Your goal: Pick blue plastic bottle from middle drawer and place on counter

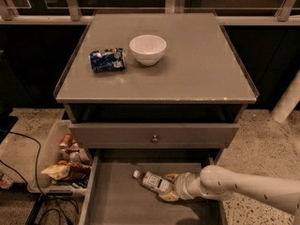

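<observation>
The blue plastic bottle (153,182) lies on its side on the floor of the open middle drawer (117,200), white cap pointing left. My gripper (168,187) reaches in from the right on a white arm, with one finger behind the bottle's base and one in front of it. The counter (187,69) is the grey cabinet top above.
A white bowl (147,49) and a crushed blue-and-white can (108,60) sit on the counter's back left. A closed drawer front with a small knob (154,138) is above the open drawer. A bin of snacks (65,161) and cables lie on the floor at left.
</observation>
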Tool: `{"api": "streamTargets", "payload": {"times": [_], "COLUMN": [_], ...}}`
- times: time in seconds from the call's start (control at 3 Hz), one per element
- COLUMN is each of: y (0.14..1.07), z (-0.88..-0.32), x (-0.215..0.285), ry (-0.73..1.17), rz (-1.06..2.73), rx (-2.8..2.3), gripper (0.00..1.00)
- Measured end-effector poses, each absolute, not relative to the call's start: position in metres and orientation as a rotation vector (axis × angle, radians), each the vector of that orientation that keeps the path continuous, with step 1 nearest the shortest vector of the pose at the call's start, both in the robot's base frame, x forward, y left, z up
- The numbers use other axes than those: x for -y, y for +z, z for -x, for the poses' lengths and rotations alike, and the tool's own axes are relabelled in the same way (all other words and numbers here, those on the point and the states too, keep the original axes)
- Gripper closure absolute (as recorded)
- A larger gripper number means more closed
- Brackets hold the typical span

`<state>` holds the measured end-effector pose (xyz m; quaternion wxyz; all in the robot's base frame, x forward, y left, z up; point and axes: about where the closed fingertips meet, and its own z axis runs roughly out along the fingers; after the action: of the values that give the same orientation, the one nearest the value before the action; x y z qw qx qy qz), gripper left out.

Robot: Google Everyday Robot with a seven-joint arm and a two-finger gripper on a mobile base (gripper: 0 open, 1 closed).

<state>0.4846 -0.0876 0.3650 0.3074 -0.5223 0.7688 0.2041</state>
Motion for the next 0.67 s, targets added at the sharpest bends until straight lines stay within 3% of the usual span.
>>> {"api": "streamTargets", "payload": {"times": [0.33, 0.67], "y": [0.386, 0.424], "z": [-0.481, -0.470], "x": [0.100, 0.116], "ry": [0.560, 0.550], "rz": [1.394, 1.433], "rx": [-2.036, -2.001], "gripper": [1.00, 1.00]}}
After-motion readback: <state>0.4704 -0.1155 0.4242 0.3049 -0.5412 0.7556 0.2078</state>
